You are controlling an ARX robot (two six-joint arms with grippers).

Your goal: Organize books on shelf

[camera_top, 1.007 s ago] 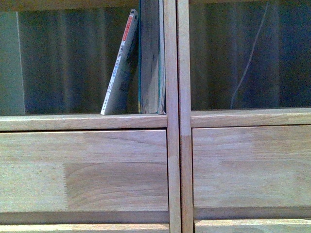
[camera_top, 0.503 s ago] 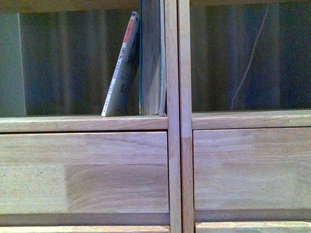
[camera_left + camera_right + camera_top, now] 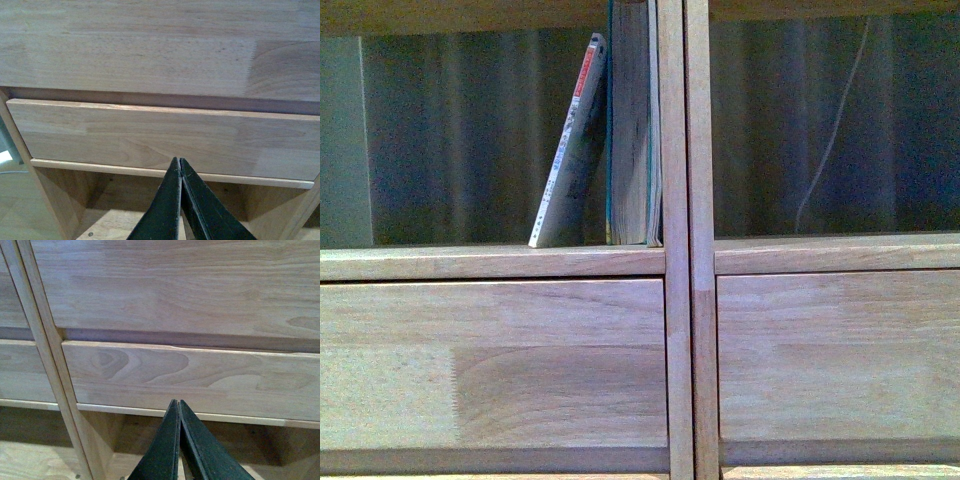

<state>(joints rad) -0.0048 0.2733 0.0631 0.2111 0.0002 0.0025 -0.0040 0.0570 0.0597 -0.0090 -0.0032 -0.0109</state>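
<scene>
Shelf sits lower than before; thin paperback leans against teal book.

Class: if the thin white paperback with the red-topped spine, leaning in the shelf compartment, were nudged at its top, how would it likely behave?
The thin white paperback with the red-topped spine is tilted, its top against the thick teal-covered book, so it would probably tip upright or slide at its foot. Being so thin, it likely flexes and feels light.

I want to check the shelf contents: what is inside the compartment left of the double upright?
Two books: a thin white paperback with a white-and-red spine leans against a thick upright teal-covered book beside the light-brown wooden double upright. The compartment's top is cut off.
</scene>
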